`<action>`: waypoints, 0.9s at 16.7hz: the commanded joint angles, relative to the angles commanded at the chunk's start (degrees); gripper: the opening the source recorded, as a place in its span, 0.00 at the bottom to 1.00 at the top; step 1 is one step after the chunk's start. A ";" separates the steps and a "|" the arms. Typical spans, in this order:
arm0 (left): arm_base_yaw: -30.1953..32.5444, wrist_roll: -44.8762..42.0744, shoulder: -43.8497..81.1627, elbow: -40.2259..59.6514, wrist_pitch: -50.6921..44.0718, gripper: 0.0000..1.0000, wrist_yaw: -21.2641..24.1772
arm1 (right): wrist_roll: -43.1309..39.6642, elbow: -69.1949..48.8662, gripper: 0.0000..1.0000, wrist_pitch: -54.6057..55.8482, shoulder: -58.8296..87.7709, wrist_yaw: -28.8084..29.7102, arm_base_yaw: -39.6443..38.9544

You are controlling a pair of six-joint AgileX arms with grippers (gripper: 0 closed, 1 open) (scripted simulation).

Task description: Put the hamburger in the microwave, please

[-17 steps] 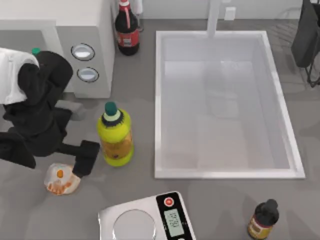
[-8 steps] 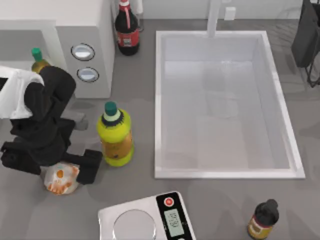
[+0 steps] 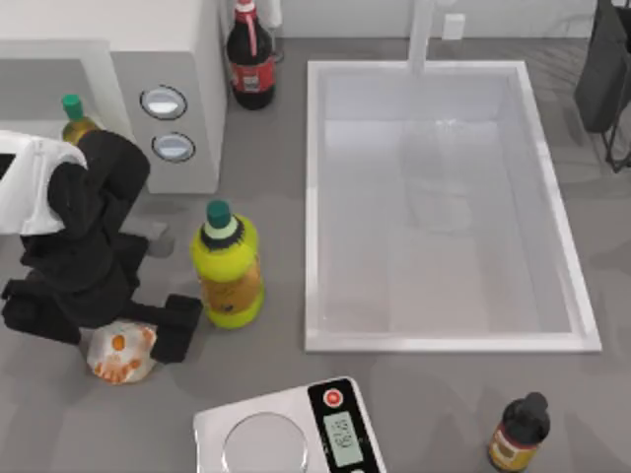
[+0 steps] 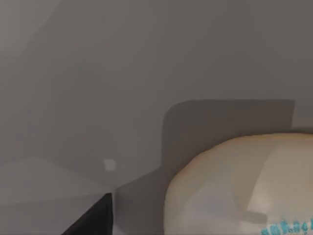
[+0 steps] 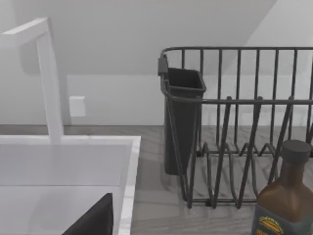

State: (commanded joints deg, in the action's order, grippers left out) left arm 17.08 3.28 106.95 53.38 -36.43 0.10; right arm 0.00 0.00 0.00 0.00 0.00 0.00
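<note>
The left pincer [image 3: 104,330] is low over the hamburger [image 3: 122,354] near the front left of the grey worktop [image 3: 266,246], its 2 black fingers [image 3: 175,325] spread wide, 1 on each side of the bun; I cannot tell whether either touches it. The hamburger, a cream-white lump with orange and reddish blotches, lies on the worktop partly under the arm, and in the left wrist view its pale rounded top [image 4: 239,186] sits very close below the camera. Just to the right of the pincer stands the yellow bottle [image 3: 228,266] with a green cap, upright and near the outer finger. Behind the arm, at the back left, the white microwave [image 3: 168,59] shows its panel with 2 round silvery dials [image 3: 164,101]; a small green-capped bottle [image 3: 73,115] stands at its cavity mouth. A dark cola bottle [image 3: 250,59] stands beside the microwave. The white sink [image 3: 312,197] takes the middle right. A flat scale [image 3: 296,434] sits at the front edge, and a small dark brown bottle [image 3: 519,434] stands at the front right. The right wrist view shows a black dish rack [image 5: 234,122] and the sink's rim; whether the right pincer is spread or closed, I cannot tell.
</note>
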 joint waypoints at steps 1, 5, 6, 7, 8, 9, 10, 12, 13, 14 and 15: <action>0.00 0.00 0.00 0.00 0.00 0.40 0.00 | 0.00 0.00 1.00 0.00 0.00 0.00 0.00; 0.00 0.00 0.00 0.00 0.00 0.10 0.00 | 0.00 0.00 1.00 0.00 0.00 0.00 0.00; 0.00 0.00 0.00 0.00 0.00 0.02 0.00 | 0.00 0.00 1.00 0.00 0.00 0.00 0.00; 0.00 0.00 0.00 0.00 0.00 0.00 0.00 | 0.00 0.00 1.00 0.00 0.00 0.00 0.00; 0.00 0.00 0.00 0.00 0.00 0.00 0.00 | 0.00 0.00 1.00 0.00 0.00 0.00 0.00; 0.00 0.00 0.00 0.00 0.00 0.00 0.00 | 0.00 0.00 1.00 0.00 0.00 0.00 0.00; 0.00 0.00 0.00 0.00 0.00 0.00 0.00 | 0.00 0.00 1.00 0.00 0.00 0.00 0.00; 0.00 0.00 0.00 0.00 0.00 0.00 0.00 | 0.00 0.00 1.00 0.00 0.00 0.00 0.00; 0.00 0.00 0.00 0.00 0.00 0.00 0.00 | 0.00 0.00 1.00 0.00 0.00 0.00 0.00; 0.00 0.00 0.00 0.00 0.00 0.00 0.00 | 0.00 0.00 1.00 0.00 0.00 0.00 0.00; 0.01 0.10 -3.85 1.13 -3.13 0.00 -0.20 | 0.00 0.00 1.00 0.00 0.00 0.00 0.00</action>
State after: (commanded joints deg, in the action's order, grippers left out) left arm 17.10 3.38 103.11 54.51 -39.57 -0.09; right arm 0.00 0.00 0.00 0.00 0.00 0.00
